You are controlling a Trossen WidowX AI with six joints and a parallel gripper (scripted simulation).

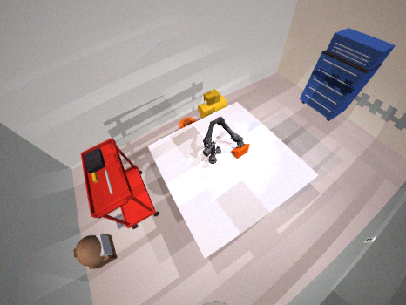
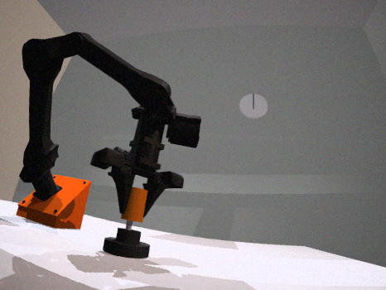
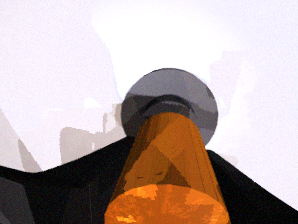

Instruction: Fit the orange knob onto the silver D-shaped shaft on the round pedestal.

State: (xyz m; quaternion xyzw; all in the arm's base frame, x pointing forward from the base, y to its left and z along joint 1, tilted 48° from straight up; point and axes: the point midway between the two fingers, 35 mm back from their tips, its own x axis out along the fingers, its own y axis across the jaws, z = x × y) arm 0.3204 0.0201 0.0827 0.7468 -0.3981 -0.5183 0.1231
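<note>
The orange knob (image 2: 135, 204) (image 3: 167, 155) is a tall cylinder, leaning slightly with its top to the right in the exterior view. My gripper (image 2: 133, 210) (image 3: 168, 149) is shut on it, one finger on each side. The black round pedestal (image 2: 126, 248) (image 3: 170, 82) stands below on the white table. A short piece of the silver shaft (image 2: 129, 225) shows between the knob's lower end and the pedestal's raised hub, a little left of the knob's middle. A gap remains between knob and hub. The knob's hole, the shaft's top and both flat sides are hidden.
The arm's orange base block (image 1: 240, 151) (image 2: 70, 199) stands on the white table (image 1: 244, 205). Off the table are a red cart (image 1: 109, 187), a blue tool cabinet (image 1: 340, 74), a yellow object (image 1: 212, 105) and an orange ring (image 1: 187, 119).
</note>
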